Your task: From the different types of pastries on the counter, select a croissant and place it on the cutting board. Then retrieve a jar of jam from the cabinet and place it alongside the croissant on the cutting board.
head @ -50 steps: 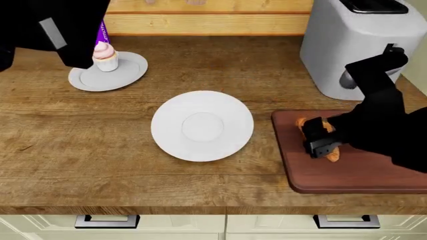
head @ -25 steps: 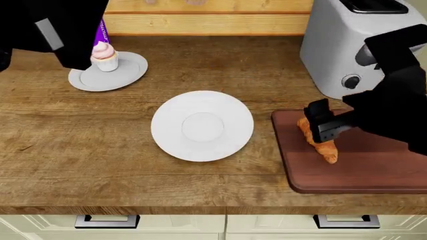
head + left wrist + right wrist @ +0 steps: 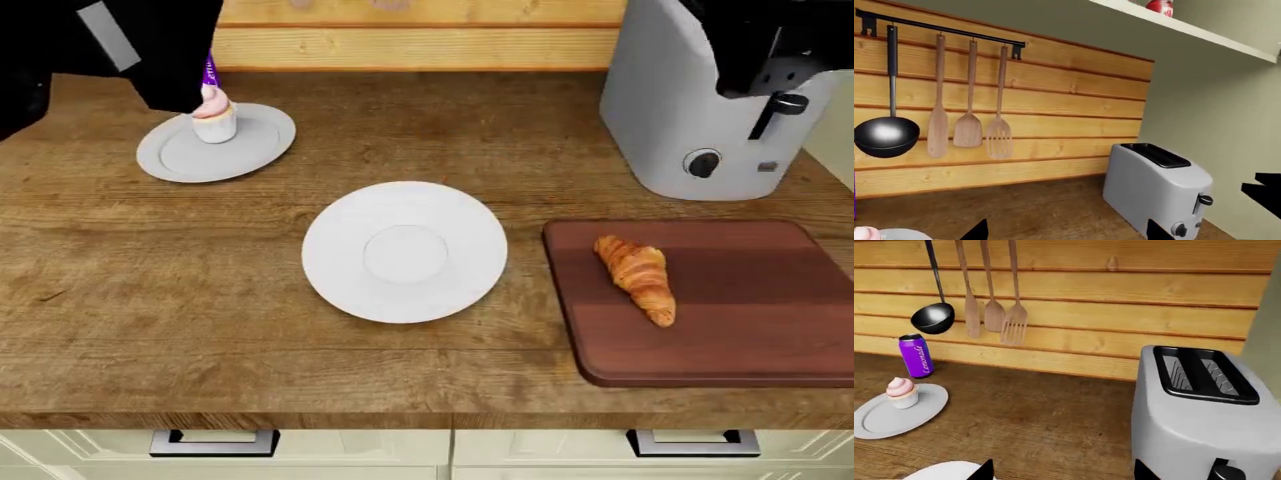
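Right wrist view shows the right claw (image 3: 1061, 471) spread wide, empty, above the counter (image 3: 1041, 415).

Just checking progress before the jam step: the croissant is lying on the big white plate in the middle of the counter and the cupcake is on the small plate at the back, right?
Not quite. The croissant lies on the cutting board, not the big white plate, which the head view shows bare. The cupcake does sit on the small plate at the back of the counter.
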Controlling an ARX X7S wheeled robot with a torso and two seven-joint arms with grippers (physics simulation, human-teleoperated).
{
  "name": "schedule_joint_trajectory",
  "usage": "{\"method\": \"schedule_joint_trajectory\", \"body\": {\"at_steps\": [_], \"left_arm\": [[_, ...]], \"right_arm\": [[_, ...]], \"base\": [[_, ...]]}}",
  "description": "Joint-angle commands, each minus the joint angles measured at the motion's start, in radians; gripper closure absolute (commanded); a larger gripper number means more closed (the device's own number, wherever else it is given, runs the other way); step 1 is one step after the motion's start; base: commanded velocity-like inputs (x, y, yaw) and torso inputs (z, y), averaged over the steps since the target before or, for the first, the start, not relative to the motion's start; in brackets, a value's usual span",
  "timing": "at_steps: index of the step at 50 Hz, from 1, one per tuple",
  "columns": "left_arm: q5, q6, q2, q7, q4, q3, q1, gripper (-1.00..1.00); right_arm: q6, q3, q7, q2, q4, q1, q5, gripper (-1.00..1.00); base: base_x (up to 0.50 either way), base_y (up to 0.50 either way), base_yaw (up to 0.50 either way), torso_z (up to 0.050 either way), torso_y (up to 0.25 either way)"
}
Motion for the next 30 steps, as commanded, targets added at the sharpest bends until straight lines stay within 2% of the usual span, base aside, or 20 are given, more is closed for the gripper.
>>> {"method": "schedule_joint_trajectory", "body": {"at_steps": [1,9,16,18,21,23,26,30], "left_arm": [[0.082,0.028,0.072,0.062,0.026,-0.042,0.030,-1.00],[0.128,0.043,0.114,0.116,0.041,-0.067,0.046,-1.00],[0.159,0.049,0.131,0.146,0.061,-0.084,0.064,-1.00],[0.160,0.051,0.133,0.148,0.064,-0.083,0.066,-1.00],[0.160,0.056,0.136,0.148,0.068,-0.086,0.071,-1.00],[0.155,0.060,0.137,0.148,0.073,-0.088,0.073,-1.00],[0.086,0.089,0.125,0.079,0.094,-0.069,0.045,-1.00],[0.027,0.122,0.114,0.015,0.113,-0.050,0.010,-1.00]], "right_arm": [[-0.042,0.002,0.106,-0.016,0.096,0.235,0.031,-1.00],[0.026,-0.049,0.001,-0.104,0.286,0.471,-0.147,-1.00],[0.034,-0.153,-0.276,-0.214,0.515,0.713,-0.476,-1.00],[0.153,0.024,-0.375,-0.296,0.559,0.719,-0.719,-1.00],[0.305,0.264,-0.661,-0.421,0.536,0.719,-1.169,-1.00],[0.316,0.302,-0.875,-0.484,0.535,0.719,-1.469,-1.00],[0.291,0.333,-1.156,-0.584,0.564,0.719,-1.913,-1.00],[0.230,0.366,-1.346,-0.668,0.631,0.719,-2.185,-1.00]], "base": [[0.00,0.00,0.00,0.000,0.000],[0.00,0.00,0.00,0.000,0.000],[0.00,0.00,0.00,0.006,0.000],[0.00,0.00,0.00,0.050,0.000],[0.00,0.00,0.00,0.050,0.000],[0.00,0.00,0.00,0.050,0.000],[0.00,0.00,0.00,0.050,0.000],[0.00,0.00,0.00,0.050,0.000]]}}
